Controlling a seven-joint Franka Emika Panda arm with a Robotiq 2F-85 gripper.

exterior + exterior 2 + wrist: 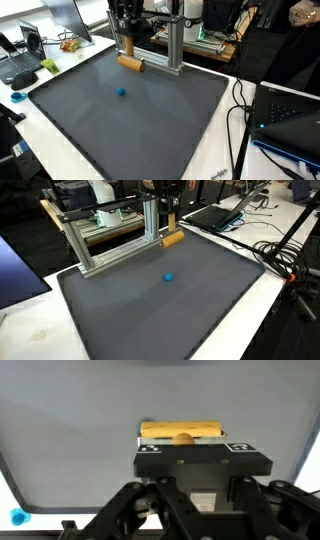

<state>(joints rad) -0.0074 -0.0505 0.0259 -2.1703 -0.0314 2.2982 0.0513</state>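
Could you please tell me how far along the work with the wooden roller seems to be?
Done: the gripper has reached the wooden roller by the metal frame. In hand: its jaws look shut on it. Left: the roller is still held above the mat; the blue ball lies untouched.

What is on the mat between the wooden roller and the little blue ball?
Nothing: only bare gray mat lies between the wooden roller and the blue ball, as both exterior views show.

One wooden roller with a handle — one small blue ball (121, 91) — one grey mat (150, 120) — one aluminium frame (172, 40).
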